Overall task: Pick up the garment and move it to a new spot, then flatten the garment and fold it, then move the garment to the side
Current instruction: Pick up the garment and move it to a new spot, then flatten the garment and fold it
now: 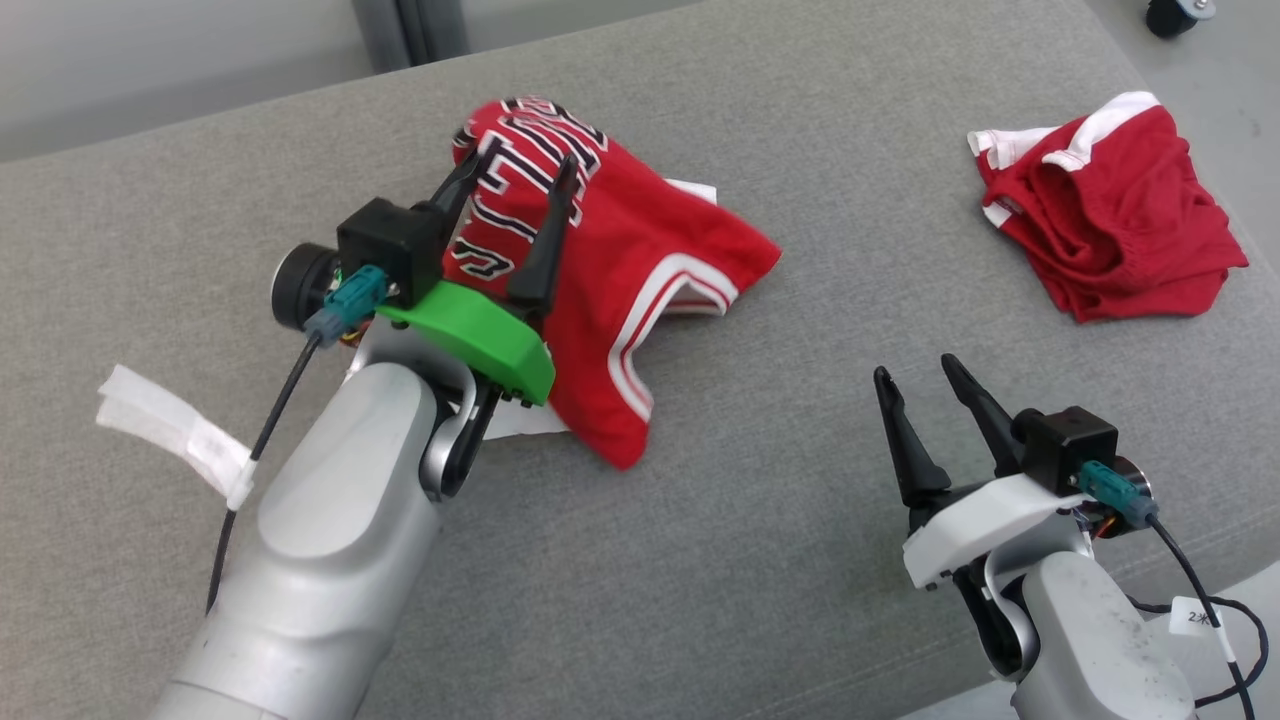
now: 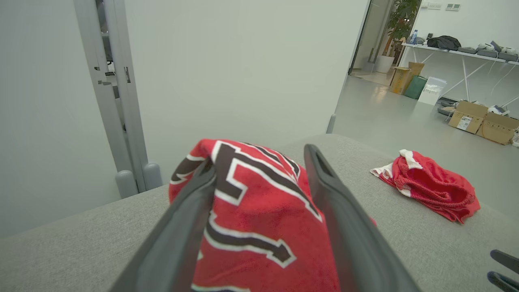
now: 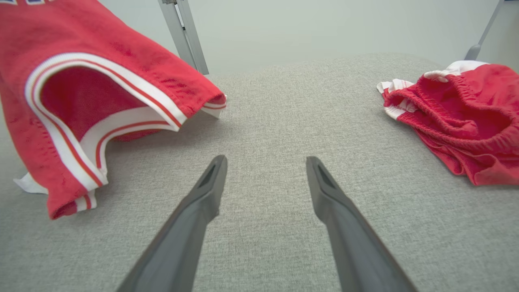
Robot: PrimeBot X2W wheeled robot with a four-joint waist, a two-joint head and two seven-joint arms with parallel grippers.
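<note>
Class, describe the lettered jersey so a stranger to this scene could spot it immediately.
Start at the wide grey cushion; two red garments lie on it. The jersey is the left one, heaped at the left gripper. Unlike the other red garment at right, it bears black, white-outlined letters.

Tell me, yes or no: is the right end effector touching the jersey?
No, the right end effector stands open over the bare grey cushion, apart from the jersey.
</note>
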